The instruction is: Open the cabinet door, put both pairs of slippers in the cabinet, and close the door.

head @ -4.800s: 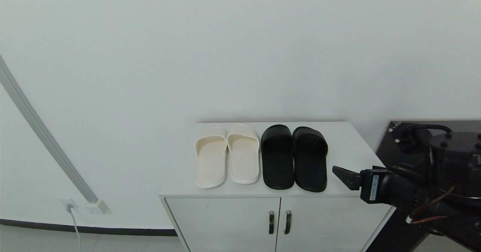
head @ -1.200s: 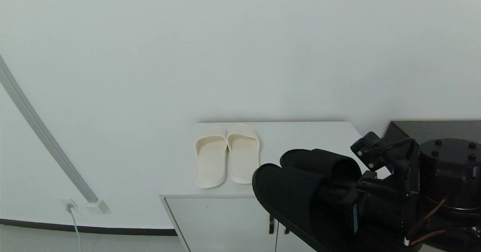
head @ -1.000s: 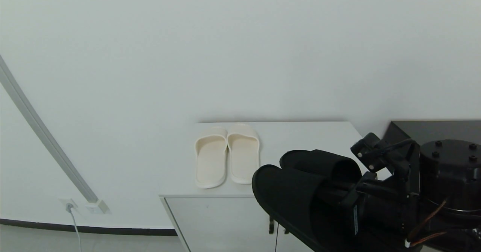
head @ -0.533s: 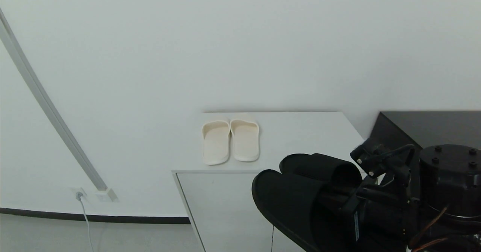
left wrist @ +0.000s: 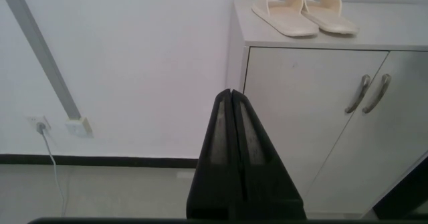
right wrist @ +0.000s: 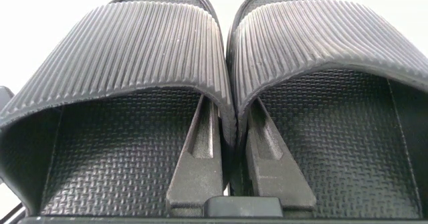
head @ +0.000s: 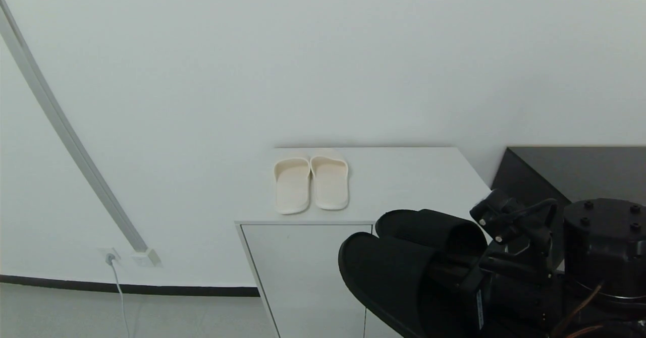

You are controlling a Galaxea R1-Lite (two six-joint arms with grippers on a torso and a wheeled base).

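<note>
Starting on the left, your left claw (left wrist: 231, 150) is sitting pressed fully together and carrying nothing, low and to the near left of the cabinet (head: 303, 277). Sent at the door that way, it is going to bump the handles (left wrist: 366, 93) rather than take one. The two handles are standing just beside each other at the door seam, so a loose approach is risking a catch on both, or on the wrong door. The white slippers (head: 311, 184) are lying side by side on the cabinet top near its left front edge; a jolt to the cabinet could be nudging them off. Both doors are shut, and the black slippers (head: 398, 272) are hanging in the air near the right door, so a door swung out is likely going to strike them.

The right claw (right wrist: 231, 127) is gripping that pair only by the two touching inner walls of the straps, one finger inside each slipper. A bump or a quick swing is likely working one slipper loose.

As for pose, the left arm is pointing its claw toward the cabinet front from below the cabinet's top. The right arm is reaching leftward from the right, holding the pair out with toes pointing left.
</note>
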